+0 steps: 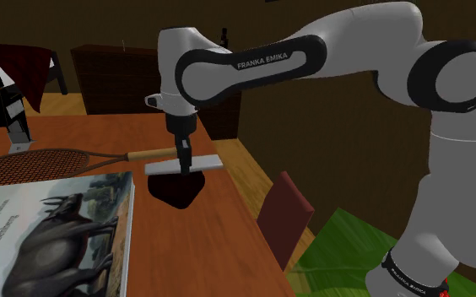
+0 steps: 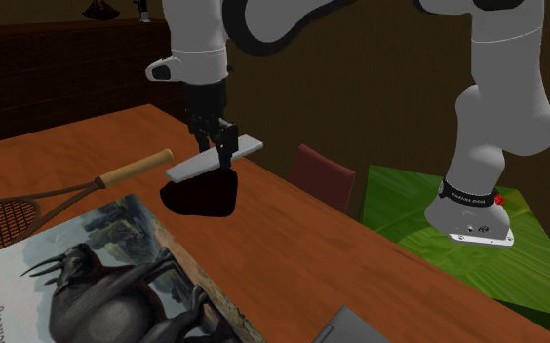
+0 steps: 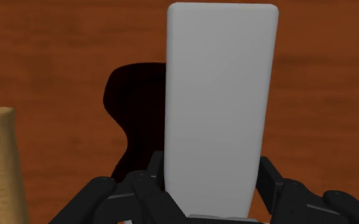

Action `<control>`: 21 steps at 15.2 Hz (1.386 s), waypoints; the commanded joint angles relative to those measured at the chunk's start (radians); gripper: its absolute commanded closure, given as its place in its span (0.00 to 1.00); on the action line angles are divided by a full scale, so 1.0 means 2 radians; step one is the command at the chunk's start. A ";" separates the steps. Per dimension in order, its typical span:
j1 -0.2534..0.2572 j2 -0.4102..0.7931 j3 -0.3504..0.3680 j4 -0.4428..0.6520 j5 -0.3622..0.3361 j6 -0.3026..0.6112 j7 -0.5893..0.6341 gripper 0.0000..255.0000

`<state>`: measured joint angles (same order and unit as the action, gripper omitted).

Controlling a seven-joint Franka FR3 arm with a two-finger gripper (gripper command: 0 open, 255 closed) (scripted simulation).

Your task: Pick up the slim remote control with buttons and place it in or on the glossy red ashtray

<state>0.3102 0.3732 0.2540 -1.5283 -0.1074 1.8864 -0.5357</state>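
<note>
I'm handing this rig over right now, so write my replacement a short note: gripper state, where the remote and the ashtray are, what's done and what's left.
Gripper: shut on the slim, plain light-grey remote.
Things: the remote is held off the brown wooden table, roughly level, right over the dark red ashtray. Whether the two touch cannot be told.
Done: pick-up and carry to the ashtray.
Left: lower if needed, open the gripper so the remote rests on the ashtray, then withdraw.
</note>
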 commanded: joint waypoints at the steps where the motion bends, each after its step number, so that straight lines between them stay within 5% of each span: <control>1: 0.002 0.041 -0.004 0.065 -0.007 -0.024 -0.006 1.00; 21: 0.001 0.072 -0.009 0.020 -0.016 0.051 -0.003 1.00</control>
<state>0.3129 0.5177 0.2352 -1.4888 -0.1386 1.9889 -0.5416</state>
